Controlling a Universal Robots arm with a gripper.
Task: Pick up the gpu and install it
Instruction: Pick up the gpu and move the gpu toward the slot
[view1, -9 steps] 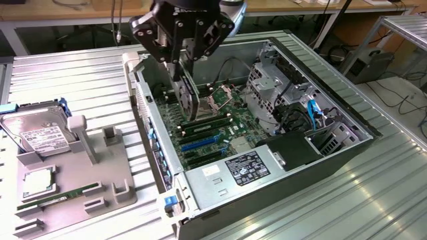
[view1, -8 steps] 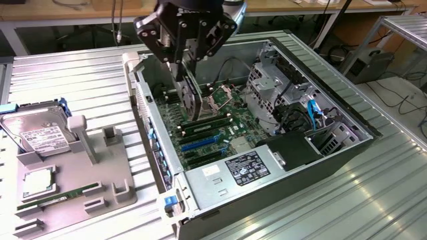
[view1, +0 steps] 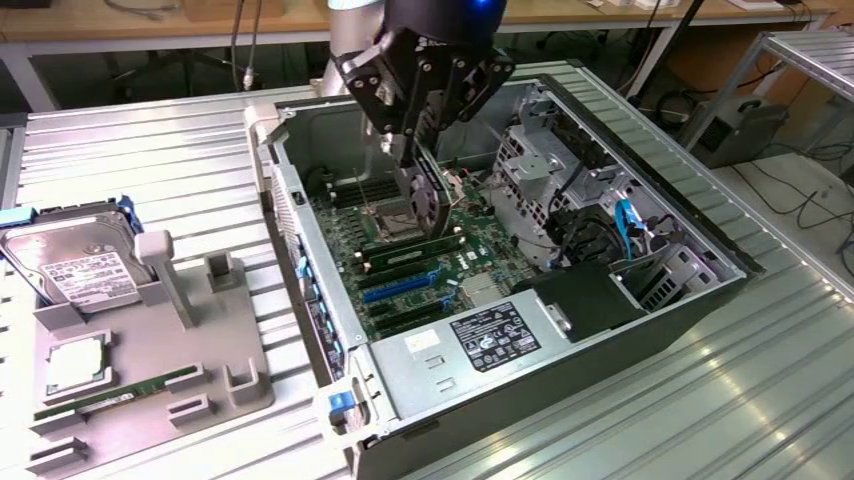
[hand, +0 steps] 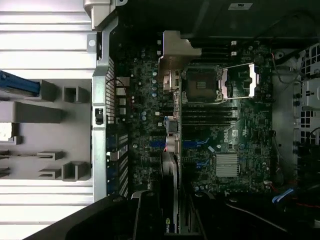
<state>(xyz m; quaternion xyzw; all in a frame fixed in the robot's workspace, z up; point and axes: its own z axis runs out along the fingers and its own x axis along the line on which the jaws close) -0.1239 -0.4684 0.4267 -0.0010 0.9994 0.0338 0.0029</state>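
Here, the gpu (view1: 424, 200), a thin flat black rectangular expansion card, hangs on edge inside the open grey metal computer case (view1: 694, 215). The black robot gripper (view1: 411, 140) at the upper centre of the exterior view has its jaws clamped on the card's top edge. The card's lower edge is close over the green motherboard (view1: 427, 275), near the square silver processor socket (view1: 394, 218) and the dark memory sticks (view1: 416, 252) seated across the board; whether card and board touch cannot be told. In the wrist view the card appears edge-on, its narrow silver metal bracket (hand: 174, 52) showing beside the socket. Blue expansion slots (view1: 400, 290) lie lower on the board, next to the boxy power supply with a black label (view1: 494, 338). Well apart, at the exterior view's left, a grey moulded parts tray (view1: 147, 350) carries a boxy silver hard drive with a white label (view1: 80, 268), a square silver processor chip (view1: 74, 365) and a slim green memory stick (view1: 118, 393). Case and tray both stand on a ribbed metal table (view1: 694, 400).
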